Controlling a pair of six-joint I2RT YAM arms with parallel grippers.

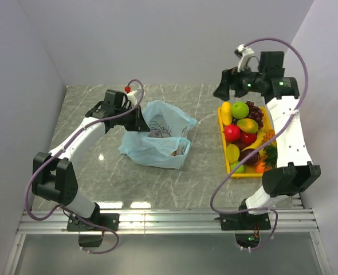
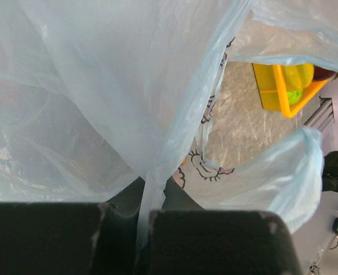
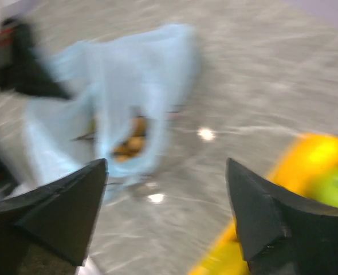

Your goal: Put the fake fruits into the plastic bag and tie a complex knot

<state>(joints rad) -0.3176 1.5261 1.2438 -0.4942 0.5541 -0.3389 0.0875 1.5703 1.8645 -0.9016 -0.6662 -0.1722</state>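
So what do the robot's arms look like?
The left arm and right arm are white tubes with chunky black joints. A purple cable loops along each. The right gripper has pointy black fingers; tiny green lights glow near it.

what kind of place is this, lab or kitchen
Likely a robot lab cell: left arm and right arm on a rail, plain walls boxing the table, fake fruit in a tray.

One plastic bag (image 1: 157, 137), one yellow tray (image 2: 267, 90)
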